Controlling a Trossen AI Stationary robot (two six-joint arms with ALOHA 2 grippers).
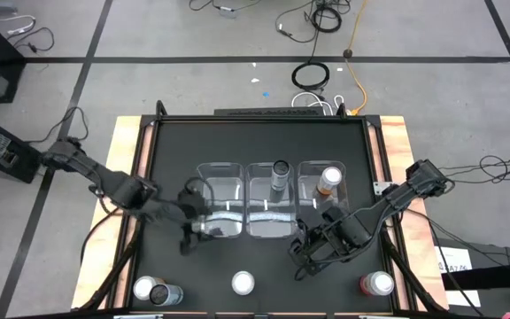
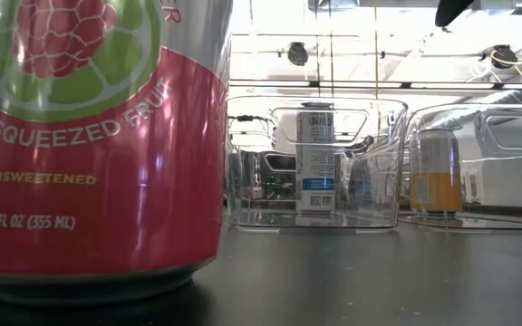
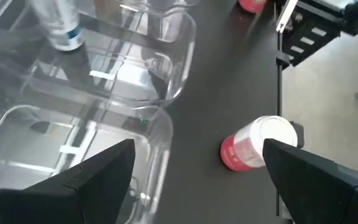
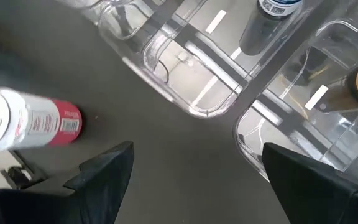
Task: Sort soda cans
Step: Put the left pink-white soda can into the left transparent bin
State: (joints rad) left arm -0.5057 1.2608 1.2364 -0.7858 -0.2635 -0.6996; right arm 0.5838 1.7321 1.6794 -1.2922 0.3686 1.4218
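Three clear bins stand in a row mid-table. The left bin [image 1: 220,199] holds no can, a silver can [image 1: 280,170] stands in the middle bin, and an orange can [image 1: 329,180] stands in the right one. Along the near edge stand a pink can [image 1: 243,283], a second pink can [image 1: 377,283], and a silver-topped can [image 1: 142,286] beside a dark-topped one [image 1: 165,294]. My left gripper [image 1: 193,232] hangs open at the left bin's near side. My right gripper [image 1: 304,257] is open, near the bins' near side, between the middle and right bin. In the low view the pink can [image 2: 89,136] fills the left.
Bare black tabletop lies between the bins and the near row of cans. The left wrist view shows the pink can [image 3: 253,144] ahead beside the bin wall [image 3: 166,93]. The right wrist view shows the same pink can [image 4: 27,121] and the bin corners [image 4: 197,106]. Wooden table rims run left and right.
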